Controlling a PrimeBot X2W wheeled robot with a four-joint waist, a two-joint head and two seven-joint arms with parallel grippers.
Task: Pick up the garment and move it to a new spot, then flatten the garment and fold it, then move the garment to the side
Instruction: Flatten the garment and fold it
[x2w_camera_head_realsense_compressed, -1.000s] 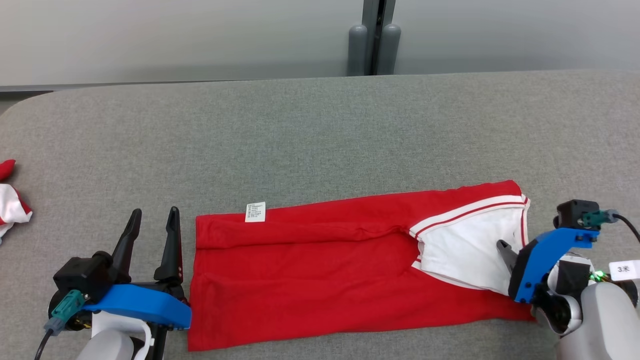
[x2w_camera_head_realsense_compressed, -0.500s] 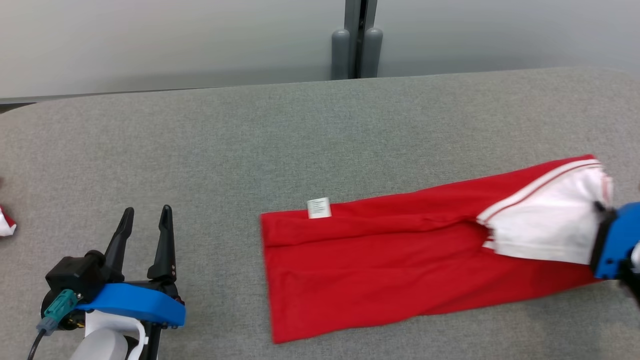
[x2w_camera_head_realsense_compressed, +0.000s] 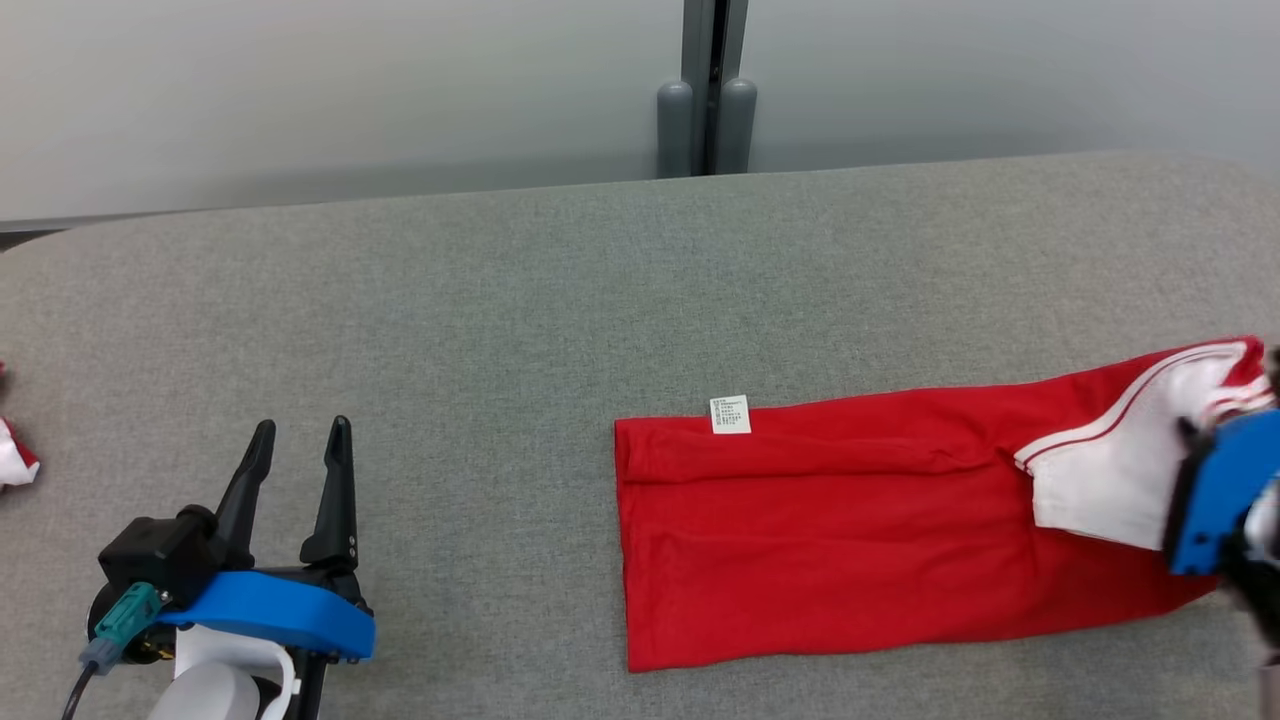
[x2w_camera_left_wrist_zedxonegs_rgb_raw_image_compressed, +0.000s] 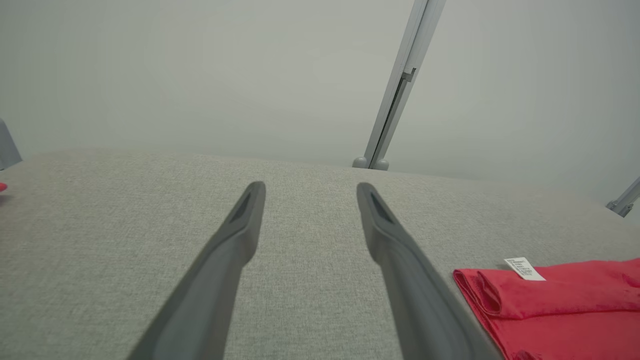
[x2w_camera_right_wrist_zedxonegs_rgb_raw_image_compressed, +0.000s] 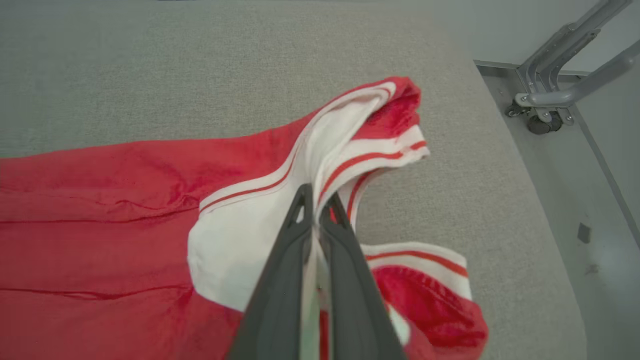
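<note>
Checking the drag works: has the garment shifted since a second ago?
Yes. The garment slid right: its white label, formerly left of the wall post, now lines up with it.

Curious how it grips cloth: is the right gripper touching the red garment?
Touching. The right wrist view shows the right gripper shut on the garment, pinching white fabric.

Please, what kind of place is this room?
Probably a robot test room, not a home: a grey cloth-covered table, plain pale wall panels and a wheeled metal frame.
</note>
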